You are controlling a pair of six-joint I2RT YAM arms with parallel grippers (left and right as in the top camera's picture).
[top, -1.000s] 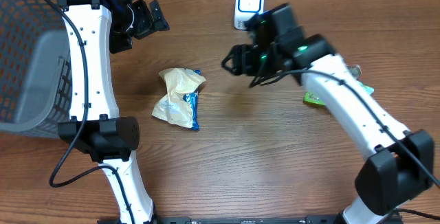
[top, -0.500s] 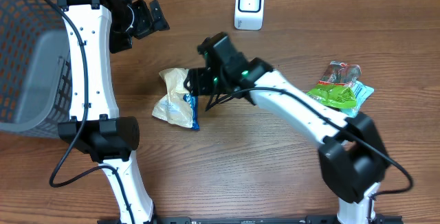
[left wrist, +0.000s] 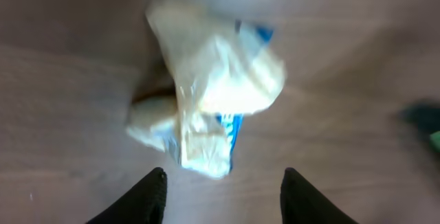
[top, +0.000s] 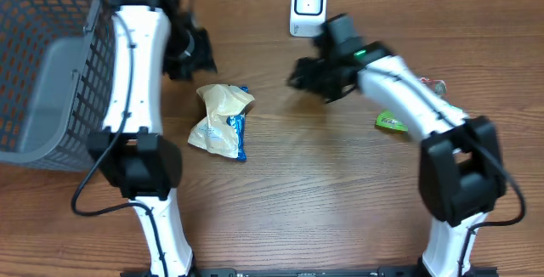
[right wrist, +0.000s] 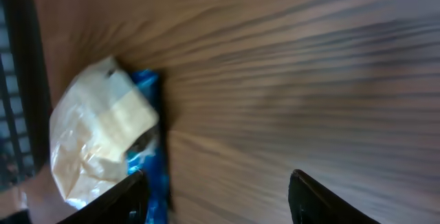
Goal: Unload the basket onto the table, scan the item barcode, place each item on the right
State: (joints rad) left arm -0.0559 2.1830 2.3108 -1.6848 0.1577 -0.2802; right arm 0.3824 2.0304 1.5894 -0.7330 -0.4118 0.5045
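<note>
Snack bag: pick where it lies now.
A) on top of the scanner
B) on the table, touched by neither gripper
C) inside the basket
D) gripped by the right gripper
B: the snack bag lies on the wooden table, apart from the left gripper and the right gripper, both open.

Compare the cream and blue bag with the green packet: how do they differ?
Colour: the cream and blue bag is pale with a blue edge; the green packet is bright green. The bag lies in the open; the packet is mostly hidden under the right arm. The bag sits left of centre, the packet at the right. Both lie on the wooden table, unheld.
</note>
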